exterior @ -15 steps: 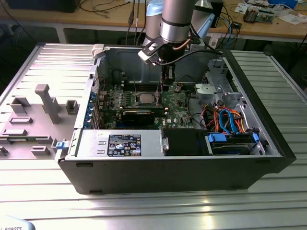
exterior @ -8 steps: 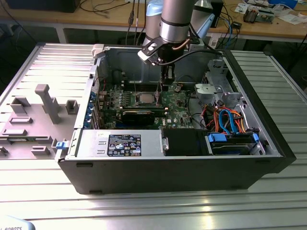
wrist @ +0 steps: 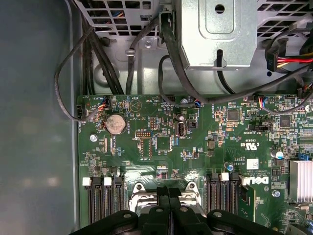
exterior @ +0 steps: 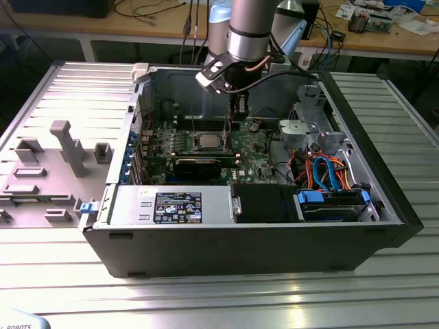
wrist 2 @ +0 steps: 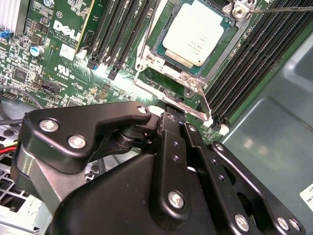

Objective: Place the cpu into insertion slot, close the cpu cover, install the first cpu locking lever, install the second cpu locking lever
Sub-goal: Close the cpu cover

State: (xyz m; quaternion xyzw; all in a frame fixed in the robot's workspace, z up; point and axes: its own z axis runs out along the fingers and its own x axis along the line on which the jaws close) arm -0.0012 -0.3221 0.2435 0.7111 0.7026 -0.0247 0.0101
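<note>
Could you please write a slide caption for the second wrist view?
The gripper works close beside the seated cpu, by the open cpu cover.

The arm [exterior: 245, 31] is a round silver-grey tube, with a pale blue joint cap [exterior: 219, 14] beside it. A white-and-black camera block [exterior: 214, 72] sits at the wrist. A black cable [exterior: 281, 74] and a copper-coloured cable [exterior: 258, 63] loop off next to it. In both wrist views the pincer [wrist 2: 169, 111] [wrist: 169, 192] is matte black, built of broad curved links and narrow flat bars studded with silver screw heads [wrist 2: 176, 199].
</note>
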